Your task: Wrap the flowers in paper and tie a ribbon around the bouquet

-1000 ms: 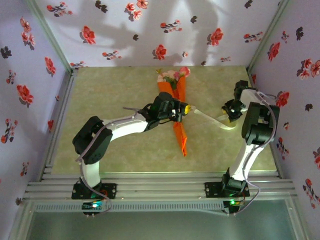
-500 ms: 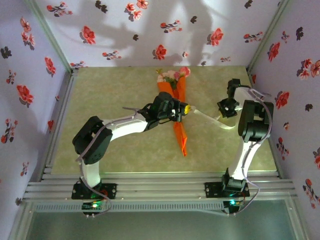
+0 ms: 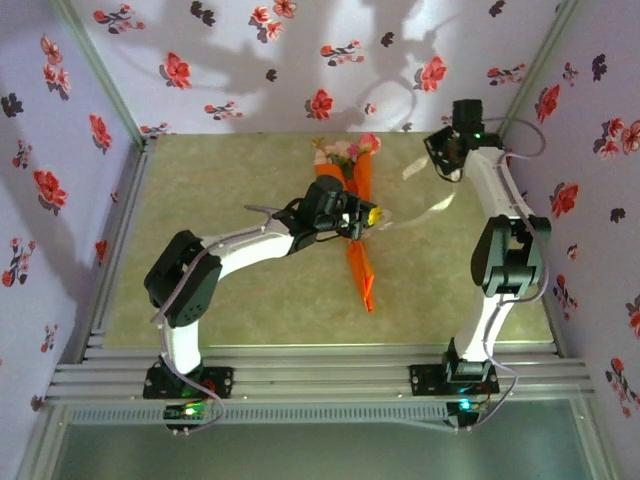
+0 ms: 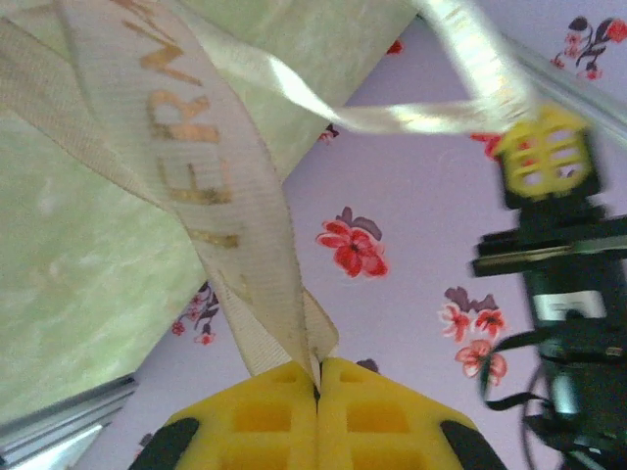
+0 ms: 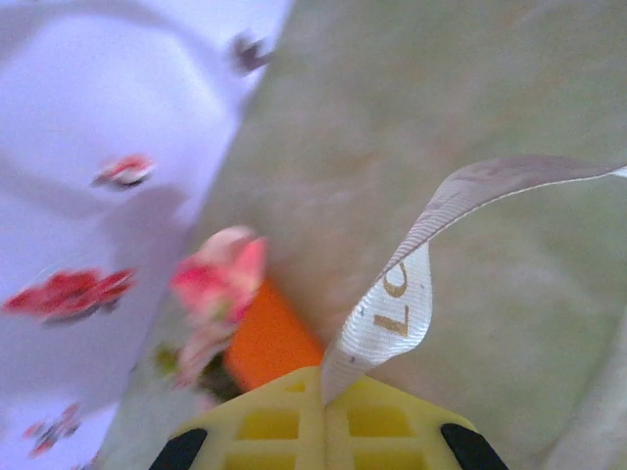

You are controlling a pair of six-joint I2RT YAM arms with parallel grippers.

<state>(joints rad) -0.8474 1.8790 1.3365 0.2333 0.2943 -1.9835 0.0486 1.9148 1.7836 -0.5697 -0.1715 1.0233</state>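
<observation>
Now, at the middle of the table [image 3: 200, 200], your bouquet [image 3: 358, 240] lies with its flowers [image 3: 343, 152] toward 12 o'clock and the tip of the paper [image 3: 364, 275] toward 6. It looks already wrapped, so the step in hand seems to be the tie. Your left gripper [image 3: 362, 215] sits over the cone's waist with its jaws pressed together on one stretch of the ribbon [image 3: 430, 207], apparently to anchor it at the bouquet. Your right gripper [image 3: 452, 150], out at 2 o'clock near the far wall, has its jaws clamped on the other end. The ribbon runs in a loose, twisting line between the two, lifted off the table, likely drawn out for a loop. Your left arm reaches in low from 7 o'clock, elbow bent, wrist turned toward 3. Your right arm stands stretched almost straight toward 12, its wrist tipped back toward the flowers.
</observation>
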